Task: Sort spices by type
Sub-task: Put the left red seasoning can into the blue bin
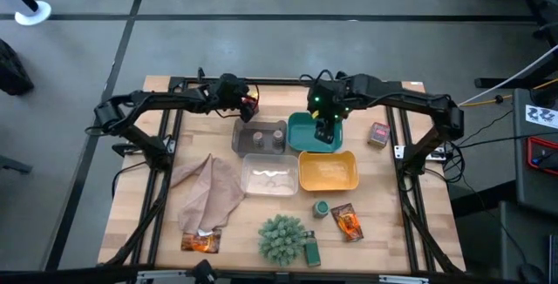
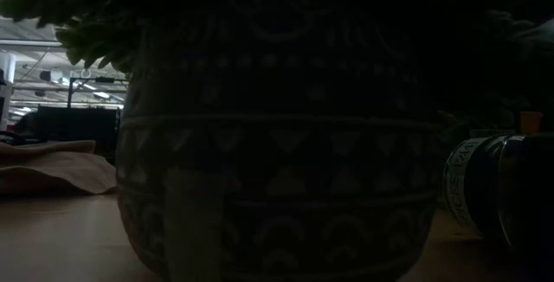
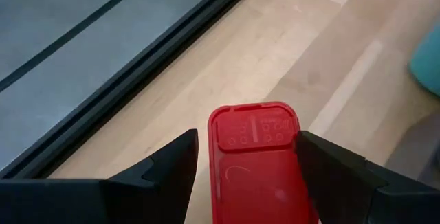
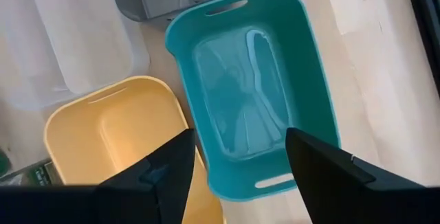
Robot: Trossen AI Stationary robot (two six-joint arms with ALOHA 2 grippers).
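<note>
Nearest my overhead camera's lower edge I see the spiky green plant ball (image 1: 282,238), with one green jar (image 1: 312,248) lying just beside it and one orange sachet (image 1: 200,242) at the left front corner under a tan cloth (image 1: 208,193). A second green jar (image 1: 321,207) stands next to the other orange sachet (image 1: 347,222), a little farther in.

Mid-table, I read the clear tray (image 1: 269,176) and yellow tray (image 1: 328,171) side by side. Behind them sit the grey tray (image 1: 259,137), holding two brownish-topped jars (image 1: 268,135), and the teal tray (image 1: 301,130).

The right gripper (image 4: 235,157) hangs over the teal tray, fingers parted and nothing between them. A red tub (image 1: 378,134) rests on the table to its right.

Farthest back, the left gripper (image 3: 246,161) is near the table's rear edge, its fingers set on either side of the second red tub (image 3: 258,161), which it does not yet hold.

The low view is filled by the dark patterned pot (image 2: 277,135).
</note>
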